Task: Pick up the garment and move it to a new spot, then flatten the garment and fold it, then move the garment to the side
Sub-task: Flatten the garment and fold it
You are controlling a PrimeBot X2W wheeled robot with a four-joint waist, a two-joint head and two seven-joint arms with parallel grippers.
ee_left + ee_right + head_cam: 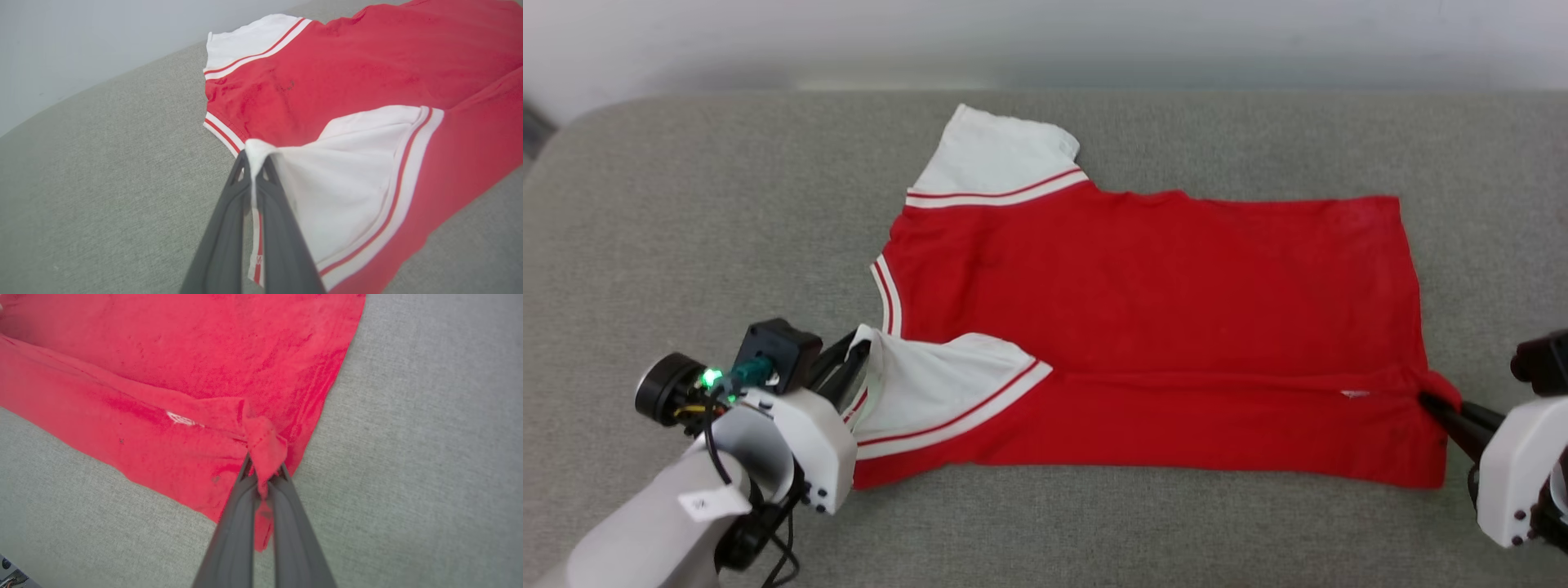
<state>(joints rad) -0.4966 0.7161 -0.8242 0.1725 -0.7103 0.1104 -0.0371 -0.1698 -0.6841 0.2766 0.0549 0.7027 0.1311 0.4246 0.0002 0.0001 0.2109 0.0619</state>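
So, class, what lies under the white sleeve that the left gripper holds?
The sleeve lies over the red body of the garment, its tip pinched by the left gripper. The cloth directly beneath is covered and cannot be seen.

The garment [1160,327] lies flat on the cushion [686,229].

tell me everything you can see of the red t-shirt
The T-shirt is thin red cloth with white short sleeves and red-and-white striped trim at sleeve seams and collar. It lies spread on the grey cushion, collar toward the robot's left, near edge folded over onto the body. The left gripper pinches the near sleeve's tip; the right gripper pinches a hem corner.
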